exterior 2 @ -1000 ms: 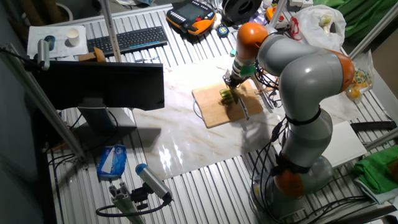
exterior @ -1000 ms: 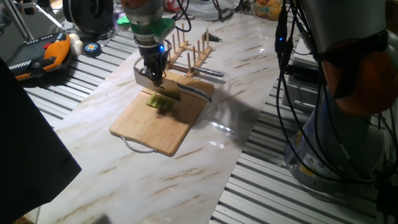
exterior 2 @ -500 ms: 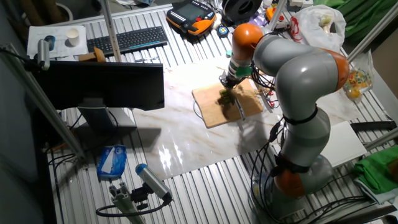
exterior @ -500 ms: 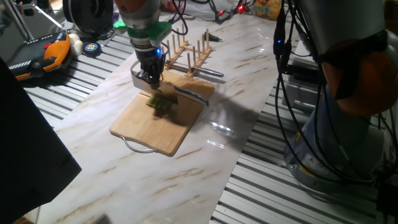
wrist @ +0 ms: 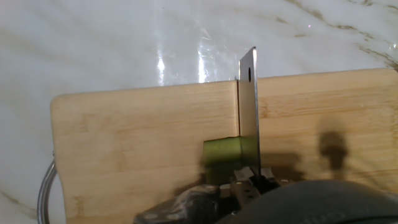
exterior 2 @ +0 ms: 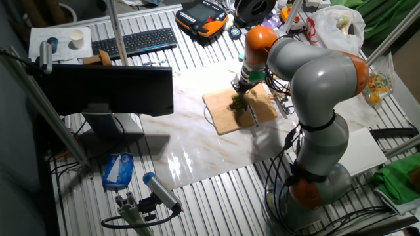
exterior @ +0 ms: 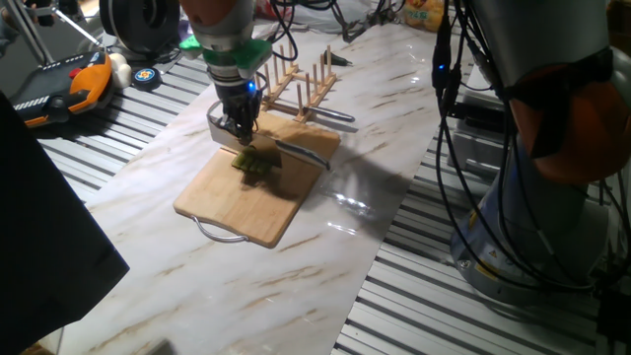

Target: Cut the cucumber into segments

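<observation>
A small cluster of light green cucumber (exterior: pixel 254 163) lies near the middle of the wooden cutting board (exterior: pixel 237 202). My gripper (exterior: pixel 237 126) stands just behind it, shut on a knife with a flat steel blade (exterior: pixel 223 124). In the hand view the blade (wrist: pixel 249 99) points away from me across the board (wrist: pixel 137 137), and a green cucumber piece (wrist: pixel 225 152) lies against its left side. My gripper (wrist: pixel 249 179) shows only at the bottom edge. In the other fixed view my gripper (exterior 2: pixel 241 88) is over the cucumber (exterior 2: pixel 237 102) on the board (exterior 2: pixel 226 119).
The knife in my gripper is over the board's right part. A wooden peg rack (exterior: pixel 296 79) stands right behind the board. The board's wire handle (exterior: pixel 219 233) sticks out at the front. A monitor (exterior 2: pixel 108 88) and keyboard (exterior 2: pixel 134 40) stand beyond the table.
My gripper with the knife shifted slightly forward and down compared with a second ago, and the cucumber cluster looks a little disturbed. My gripper has moved slightly in the last half second.
</observation>
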Controlling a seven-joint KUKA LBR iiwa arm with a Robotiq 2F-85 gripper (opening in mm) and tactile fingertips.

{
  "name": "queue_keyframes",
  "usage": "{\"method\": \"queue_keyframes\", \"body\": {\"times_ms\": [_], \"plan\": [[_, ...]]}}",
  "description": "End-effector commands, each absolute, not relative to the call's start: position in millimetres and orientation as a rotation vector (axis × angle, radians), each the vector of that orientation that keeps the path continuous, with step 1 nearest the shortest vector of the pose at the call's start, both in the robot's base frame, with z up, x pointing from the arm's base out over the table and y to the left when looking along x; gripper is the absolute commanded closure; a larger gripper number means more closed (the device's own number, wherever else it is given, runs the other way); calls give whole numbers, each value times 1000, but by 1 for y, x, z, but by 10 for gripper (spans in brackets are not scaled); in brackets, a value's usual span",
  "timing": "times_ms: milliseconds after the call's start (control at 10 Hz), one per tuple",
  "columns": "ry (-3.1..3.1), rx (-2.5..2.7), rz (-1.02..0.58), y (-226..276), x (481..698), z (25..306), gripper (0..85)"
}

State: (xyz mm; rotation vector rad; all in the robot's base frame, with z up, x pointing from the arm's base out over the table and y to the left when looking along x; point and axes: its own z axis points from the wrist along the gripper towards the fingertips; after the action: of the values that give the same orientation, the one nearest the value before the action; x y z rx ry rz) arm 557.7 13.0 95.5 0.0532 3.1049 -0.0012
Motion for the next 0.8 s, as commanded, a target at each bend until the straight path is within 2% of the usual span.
{"method": "queue_keyframes", "body": {"times_ms": [0,400,700], "plan": [[3104,54,-1,12,558,95,843],[3098,51,4,13,558,85,843],[3090,59,9,16,551,78,843]]}}
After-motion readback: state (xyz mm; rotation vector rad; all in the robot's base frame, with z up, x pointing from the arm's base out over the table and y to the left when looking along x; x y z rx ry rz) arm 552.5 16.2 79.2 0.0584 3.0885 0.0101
